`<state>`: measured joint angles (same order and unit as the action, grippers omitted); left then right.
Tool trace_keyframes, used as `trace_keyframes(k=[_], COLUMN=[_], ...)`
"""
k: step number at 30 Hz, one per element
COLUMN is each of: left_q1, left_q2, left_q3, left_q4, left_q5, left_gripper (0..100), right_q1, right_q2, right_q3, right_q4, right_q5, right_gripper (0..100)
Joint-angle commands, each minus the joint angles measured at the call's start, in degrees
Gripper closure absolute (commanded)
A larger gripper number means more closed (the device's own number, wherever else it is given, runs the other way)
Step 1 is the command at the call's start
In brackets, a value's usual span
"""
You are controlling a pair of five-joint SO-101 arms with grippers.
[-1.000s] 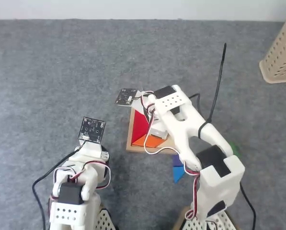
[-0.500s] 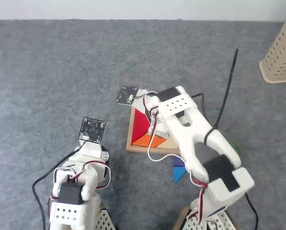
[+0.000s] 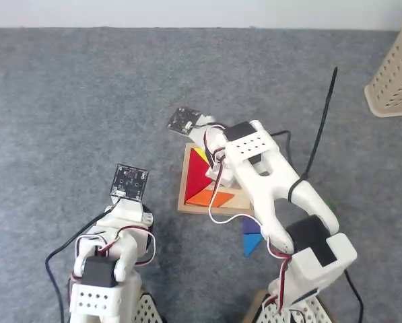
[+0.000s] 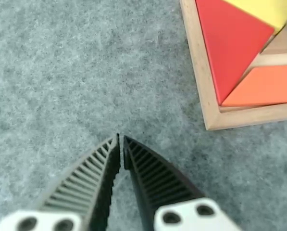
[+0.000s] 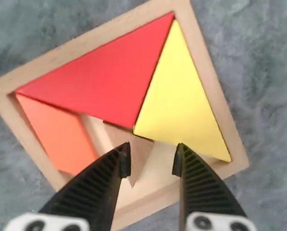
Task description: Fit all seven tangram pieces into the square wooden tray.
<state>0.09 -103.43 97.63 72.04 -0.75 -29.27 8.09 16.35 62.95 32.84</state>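
The high view shows a blue piece (image 3: 249, 242) on the grey desk (image 3: 86, 101) just outside the tray (image 3: 181, 192), beside the right arm. The right wrist view looks into the tray, where a red piece (image 5: 105, 86), a yellow piece (image 5: 181, 106) and an orange piece (image 5: 56, 132) lie flat beside bare wood. The right end effector (image 5: 151, 159) hangs above them, fingers parted. The left end effector (image 4: 120, 140) is closed, empty, over the desk near the tray's corner.
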Motion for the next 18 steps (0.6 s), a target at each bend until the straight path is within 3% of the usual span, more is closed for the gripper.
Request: trace_keyframes(k=[1,4,9,18], left_q1=[-0.35,-0.35,-0.35,-0.35], left_q2=[-1.23,-1.23,-1.23,-1.23], left_q3=[-1.1,-1.1,-1.1,-1.1], left_q4=[0.35,0.35,0.35,0.35], left_q5=[0.44,0.44,0.44,0.44], left_gripper=[99,99,99,99], right_q1=[2.33,5.85,9.19,1.98], right_q2=[-4.26,-6.02,-6.2,-3.03], right_q3=[1.05,1.76,3.16,4.75], right_q4=[-1.36,-1.27,-1.54,-1.54], right_q5=[-5.45,-8.79,-10.2,-10.02], right_gripper=[89.0,98.8,99.1,99.2])
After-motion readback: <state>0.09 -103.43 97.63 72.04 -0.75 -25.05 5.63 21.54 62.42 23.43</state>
